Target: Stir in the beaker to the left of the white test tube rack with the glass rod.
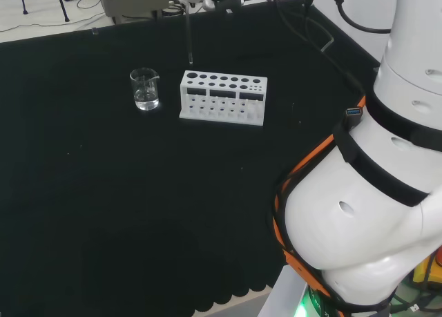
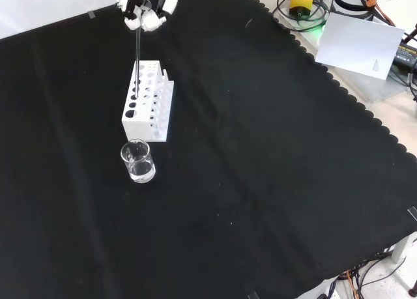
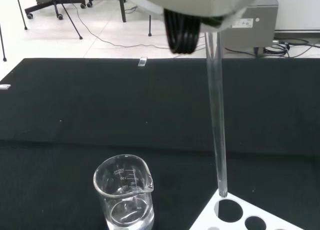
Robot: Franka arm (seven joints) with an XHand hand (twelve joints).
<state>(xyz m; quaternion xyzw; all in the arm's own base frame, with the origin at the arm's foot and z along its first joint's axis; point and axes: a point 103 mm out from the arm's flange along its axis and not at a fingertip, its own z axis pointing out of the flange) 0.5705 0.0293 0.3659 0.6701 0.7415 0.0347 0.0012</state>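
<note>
A black cloth point(image 2: 273, 182) covers the whole bench, and on it stand a white test tube rack point(image 2: 148, 100) and a small clear beaker point(image 2: 138, 161). In the front view the rack sits at about ten o'clock from the picture's centre, with the beaker just beside its near end, toward six o'clock of it; in the head view the beaker is at nine o'clock of the rack, close but apart. The hand point(image 2: 144, 11) hangs high above the rack's near end, at twelve o'clock of it in the front view, its fingers curled round the top of the glass rod point(image 2: 137, 51). The rod hangs nearly upright, and in the wrist view its lower tip sits at the rim of a corner hole in the rack, whether just in or just above I cannot tell. The step in hand looks like carrying the rod from rack to beaker. To do it well, the rod should rise straight until its tip is clear above the rack top, travel across with the rod kept upright, then lower through the middle of the beaker's mouth, away from the pouring lip, and circle gently without knocking the wall. The beaker is clear glass with printed graduations, a spout, and a shallow pool of clear liquid at its bottom.
</note>
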